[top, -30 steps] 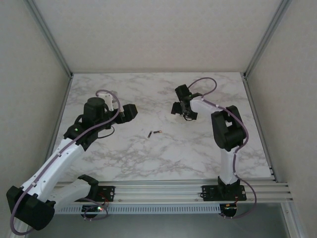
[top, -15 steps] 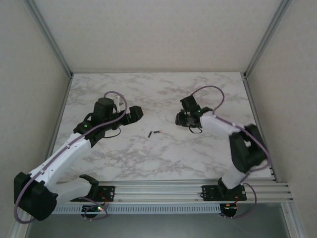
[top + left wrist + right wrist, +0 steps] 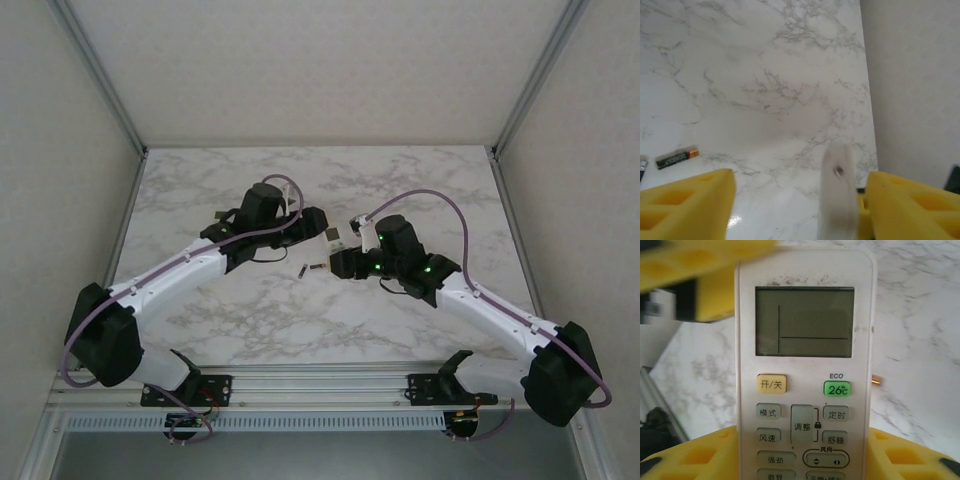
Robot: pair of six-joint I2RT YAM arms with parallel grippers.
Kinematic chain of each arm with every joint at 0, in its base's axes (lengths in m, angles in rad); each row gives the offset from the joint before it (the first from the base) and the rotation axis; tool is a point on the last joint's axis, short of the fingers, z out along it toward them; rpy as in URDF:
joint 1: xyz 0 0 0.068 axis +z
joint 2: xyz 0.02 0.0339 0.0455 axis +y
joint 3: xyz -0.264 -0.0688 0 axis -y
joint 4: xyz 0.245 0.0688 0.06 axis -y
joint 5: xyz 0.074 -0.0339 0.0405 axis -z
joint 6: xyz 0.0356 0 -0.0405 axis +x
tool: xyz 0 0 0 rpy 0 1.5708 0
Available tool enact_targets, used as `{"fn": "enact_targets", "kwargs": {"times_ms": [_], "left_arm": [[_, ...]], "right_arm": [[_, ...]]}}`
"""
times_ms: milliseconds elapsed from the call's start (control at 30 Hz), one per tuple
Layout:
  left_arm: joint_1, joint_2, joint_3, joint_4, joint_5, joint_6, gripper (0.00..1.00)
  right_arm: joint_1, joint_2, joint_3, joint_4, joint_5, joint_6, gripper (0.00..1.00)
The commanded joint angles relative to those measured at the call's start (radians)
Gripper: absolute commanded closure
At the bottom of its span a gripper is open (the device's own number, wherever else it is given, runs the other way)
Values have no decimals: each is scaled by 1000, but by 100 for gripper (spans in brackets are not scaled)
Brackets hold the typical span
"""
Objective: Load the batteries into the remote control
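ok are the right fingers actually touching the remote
Touching. The right wrist view shows the remote wedged between the right fingers, with its lower edges flush against the yellow on both sides and no gap.

Hard to see
The remote control (image 3: 805, 365) runs off the bottom of the right wrist view, and a battery (image 3: 875, 381) behind it shows only its orange tip. In the left wrist view the remote is a blur, and the left edge cuts a half-seen battery (image 3: 642, 165).

batteries (image 3: 317, 266) on table (image 3: 250, 320), left of remote (image 3: 805, 365)
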Motion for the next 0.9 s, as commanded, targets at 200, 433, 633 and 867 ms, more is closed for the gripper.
{"fn": "enact_targets", "kwargs": {"times_ms": [200,433,633,867], "left_arm": [[-59,56,57,23,47,-26,76],[-60,57,90,-83,-60,-111,94],[-59,35,132,-213,-214,-262,96],[-59,31,197,-412,-322,-548,98]], "right_arm": [[-1,28,40,66,-128,34,49],[4,29,113,-34,-87,-17,24],[33,-116,18,20,103,-285,12],[207,-242,-343,571,277,-913,17]]}}
